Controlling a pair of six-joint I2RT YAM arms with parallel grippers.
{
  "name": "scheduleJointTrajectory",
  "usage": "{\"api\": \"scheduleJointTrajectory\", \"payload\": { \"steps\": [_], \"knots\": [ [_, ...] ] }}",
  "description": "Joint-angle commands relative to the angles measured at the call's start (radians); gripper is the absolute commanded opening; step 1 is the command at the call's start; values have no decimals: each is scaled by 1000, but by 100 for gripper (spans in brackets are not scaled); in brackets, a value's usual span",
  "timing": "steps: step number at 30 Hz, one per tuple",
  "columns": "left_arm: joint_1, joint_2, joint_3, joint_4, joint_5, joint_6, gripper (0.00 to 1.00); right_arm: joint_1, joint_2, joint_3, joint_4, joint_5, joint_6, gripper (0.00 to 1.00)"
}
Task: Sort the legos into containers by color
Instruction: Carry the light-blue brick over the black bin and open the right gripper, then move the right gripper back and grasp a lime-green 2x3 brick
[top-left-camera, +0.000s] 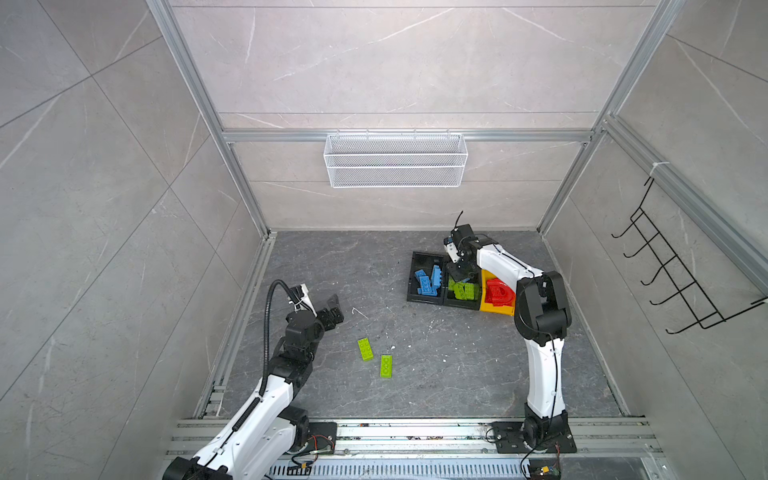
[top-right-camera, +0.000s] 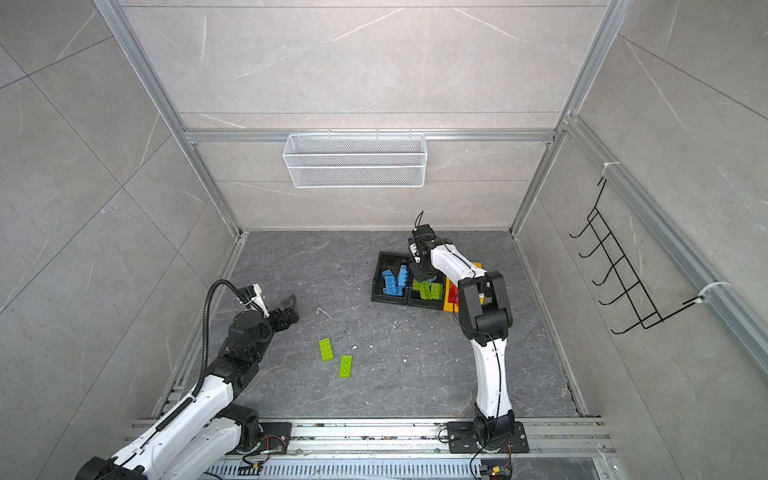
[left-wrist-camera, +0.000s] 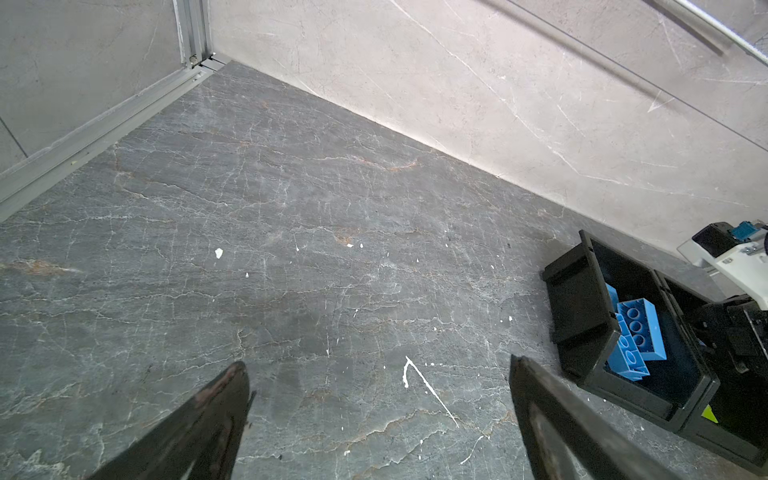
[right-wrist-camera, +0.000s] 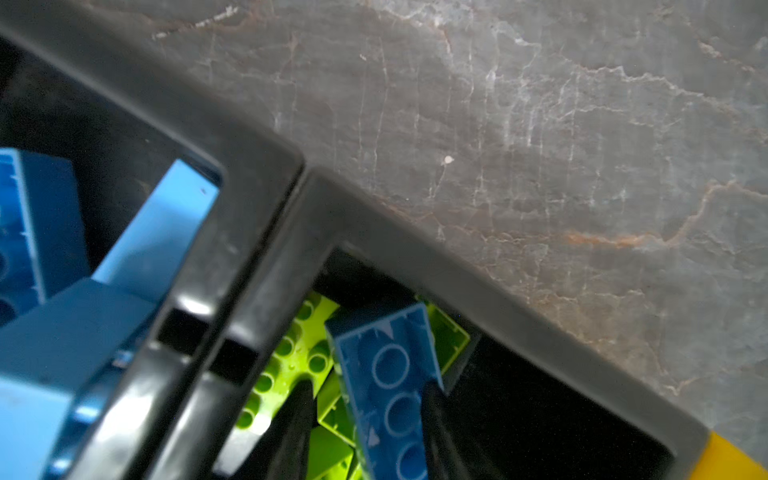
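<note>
Nearest me runs the front rail (top-left-camera: 415, 432) where both arms are bolted down. Just beyond it a green brick (top-left-camera: 365, 348) and a second green brick (top-left-camera: 386, 366) lie loose on the desk (top-left-camera: 457, 374), close together and well apart from the containers. Those two are plainly left to do.

At the back right, a black container (top-left-camera: 411, 278) holds a heap of blue pieces. The black container (top-left-camera: 461, 306) beside it holds green ones, and red pieces (top-left-camera: 498, 291) sit in the yellow container (top-left-camera: 496, 310).

One blue brick (right-wrist-camera: 386, 365) lies in among the greens, and the right gripper (right-wrist-camera: 368, 388) is down over it, fingers narrow on either side. One finger touches its edge, but I cannot tell whether it is truly clamped. I'd judge this a correction, with most of the sorting done.

The left gripper (top-left-camera: 334, 311) hovers over bare desk, fingers spread wide, holding nothing.
</note>
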Motion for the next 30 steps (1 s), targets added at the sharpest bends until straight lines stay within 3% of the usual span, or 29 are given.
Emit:
{"api": "scheduleJointTrajectory", "payload": {
  "steps": [1,11,19,26,30],
  "knots": [
    [7,-8,8,14,-27,16,99,1,14,31,-37,-32,1,39],
    [7,-16,8,9,-25,12,99,-7,-86,-10,-22,-26,39,24],
    [7,-22,10,5,-23,12,99,-9,-213,-45,-22,-53,92,21],
    [7,-18,9,9,-18,8,99,38,-296,-88,54,-272,178,21],
    [7,-12,9,9,-19,10,99,92,-232,-30,42,-257,190,21]
  ]
}}
